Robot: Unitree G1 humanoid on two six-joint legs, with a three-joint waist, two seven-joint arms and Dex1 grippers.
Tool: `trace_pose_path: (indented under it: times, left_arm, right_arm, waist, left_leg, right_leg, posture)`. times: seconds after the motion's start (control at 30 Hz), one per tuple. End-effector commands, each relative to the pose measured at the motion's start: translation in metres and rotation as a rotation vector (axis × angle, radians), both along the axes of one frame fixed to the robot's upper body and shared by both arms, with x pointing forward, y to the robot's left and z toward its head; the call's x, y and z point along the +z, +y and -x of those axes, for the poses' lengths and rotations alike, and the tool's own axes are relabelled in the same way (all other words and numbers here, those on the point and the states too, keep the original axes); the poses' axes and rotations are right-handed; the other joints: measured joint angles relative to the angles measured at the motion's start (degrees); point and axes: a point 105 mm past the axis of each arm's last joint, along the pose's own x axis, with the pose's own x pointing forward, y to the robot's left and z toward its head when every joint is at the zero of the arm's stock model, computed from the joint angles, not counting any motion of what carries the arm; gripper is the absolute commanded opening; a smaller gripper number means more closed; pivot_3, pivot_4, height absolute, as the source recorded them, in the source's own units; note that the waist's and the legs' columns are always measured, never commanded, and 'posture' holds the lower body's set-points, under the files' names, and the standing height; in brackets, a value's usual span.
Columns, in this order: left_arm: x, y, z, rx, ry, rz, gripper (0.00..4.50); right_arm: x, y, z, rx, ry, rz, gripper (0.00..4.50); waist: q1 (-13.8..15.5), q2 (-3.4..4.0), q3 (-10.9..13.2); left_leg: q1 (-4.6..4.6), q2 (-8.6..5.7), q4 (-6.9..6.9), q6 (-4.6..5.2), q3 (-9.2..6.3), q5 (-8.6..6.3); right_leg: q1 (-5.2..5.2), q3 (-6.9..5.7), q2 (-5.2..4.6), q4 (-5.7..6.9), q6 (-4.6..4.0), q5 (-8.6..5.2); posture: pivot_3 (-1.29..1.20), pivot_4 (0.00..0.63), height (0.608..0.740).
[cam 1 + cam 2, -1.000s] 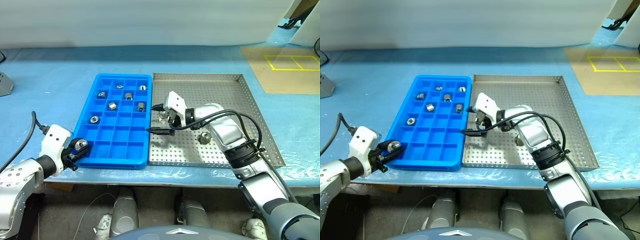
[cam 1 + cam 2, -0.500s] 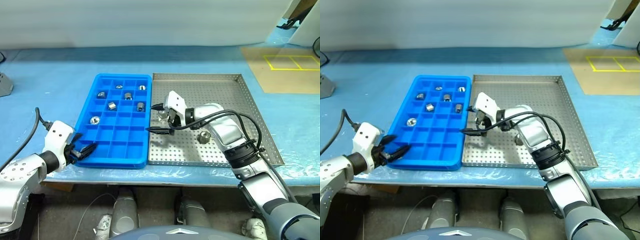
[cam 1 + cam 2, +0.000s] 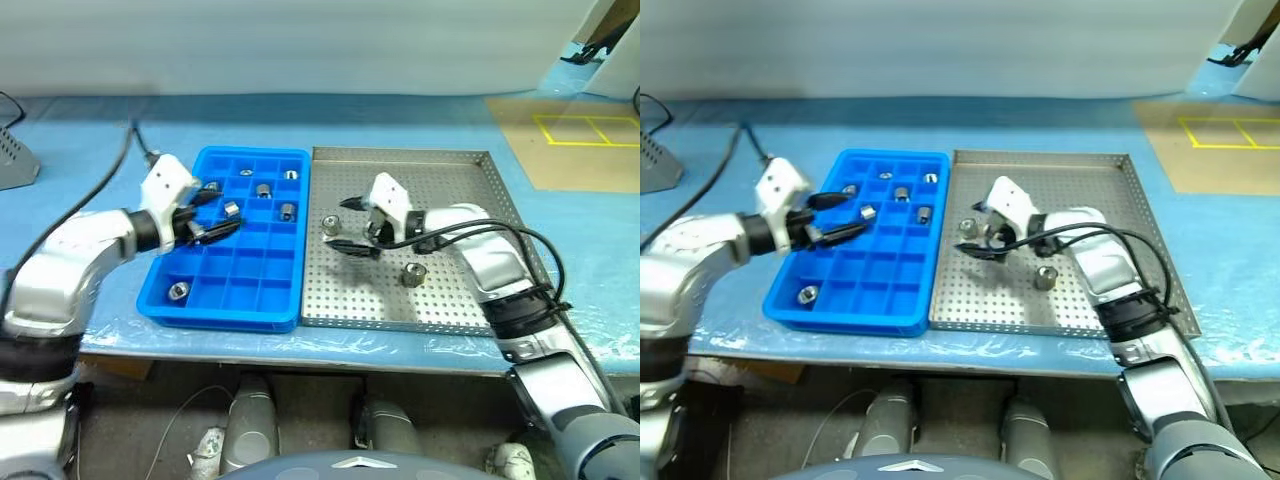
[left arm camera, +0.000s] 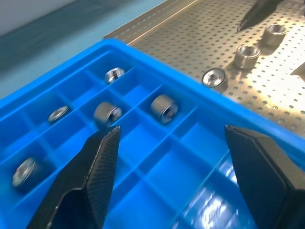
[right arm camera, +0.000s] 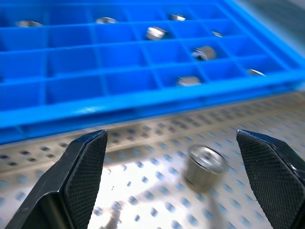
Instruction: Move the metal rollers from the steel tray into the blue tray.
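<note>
The blue tray [image 3: 222,320] holds several metal rollers in its far compartments and one roller [image 3: 178,290] in its near-left corner. My left gripper [image 3: 228,206] hovers open over the tray's far-left cells, its fingers [image 4: 102,157] spread wide with nothing between them. The steel tray [image 3: 455,190] lies just right of the blue one. One roller [image 3: 330,225] sits near its left rim and another [image 3: 412,273] toward the middle. My right gripper [image 3: 338,224] is open over the steel tray, and the left-rim roller [image 5: 205,164] lies on the floor between and just ahead of its fingers.
Both trays rest on a table covered in blue sheeting. A brown board [image 3: 585,140] with yellow tape lies at the far right, and a grey object [image 3: 15,160] at the far left. A black cable [image 3: 95,185] trails from my left arm.
My left gripper opened and left its roller in the blue tray's near-left corner cell, then rose and swung forward over the far cells. The right gripper drifted slightly right. The camera shifted.
</note>
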Motion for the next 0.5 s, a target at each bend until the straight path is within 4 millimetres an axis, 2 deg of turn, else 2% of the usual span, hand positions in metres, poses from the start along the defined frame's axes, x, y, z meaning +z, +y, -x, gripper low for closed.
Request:
trace_pose_path:
  times: [0.03, 0.17, 0.23, 0.33, 0.5]
  left_arm:
    - [-0.003, -0.024, -0.008, -0.095, -0.009, -0.003, 3.67]
    - [-0.009, -0.057, -0.008, -0.220, 0.030, 0.048, 3.67]
    - [-0.011, -0.069, -0.003, -0.279, 0.051, 0.067, 3.67]
    - [-0.015, -0.081, 0.002, -0.339, 0.080, 0.100, 3.67]
    - [-0.027, -0.090, -0.001, -0.364, 0.117, 0.105, 3.67]
  right_arm:
    - [0.015, -0.023, -0.003, -0.097, -0.070, -0.003, 4.50]
    - [0.011, -0.039, 0.010, -0.148, -0.053, 0.004, 4.50]
    - [0.000, -0.044, 0.022, -0.148, -0.010, 0.028, 4.50]
    - [-0.016, -0.054, 0.036, -0.161, 0.027, 0.082, 4.50]
    - [-0.015, -0.064, 0.035, -0.222, 0.023, 0.070, 4.50]
  waist:
    - [-0.80, -0.01, 0.00]
    - [-2.23, -0.01, 0.00]
    - [-2.92, -0.01, 0.00]
    - [-3.77, 0.00, 0.00]
    - [-4.89, 0.01, 0.00]
  left_leg:
    - [-0.02, 0.01, 0.00, 0.00, 0.00, 0.00]
    - [-0.03, 0.00, -0.03, 0.03, 0.00, -0.01]
    - [-0.02, 0.01, -0.08, 0.04, 0.00, -0.02]
    - [0.00, 0.00, -0.10, 0.09, 0.00, -0.05]
    - [0.06, -0.02, 0.04, 0.15, 0.05, -0.05]
  right_leg:
    - [-0.02, 0.00, 0.01, -0.01, 0.00, 0.00]
    - [-0.03, 0.01, 0.03, -0.04, 0.00, 0.00]
    - [-0.03, -0.01, 0.03, -0.04, 0.00, 0.01]
    - [-0.02, 0.01, 0.04, -0.07, 0.00, 0.00]
    - [0.00, 0.11, 0.02, -0.03, -0.02, 0.01]
  posture:
    - [-0.11, 0.150, 0.740]
    - [-0.17, 0.150, 0.740]
    - [-0.17, 0.150, 0.740]
    - [-0.20, 0.150, 0.740]
    - [-0.22, 0.150, 0.740]
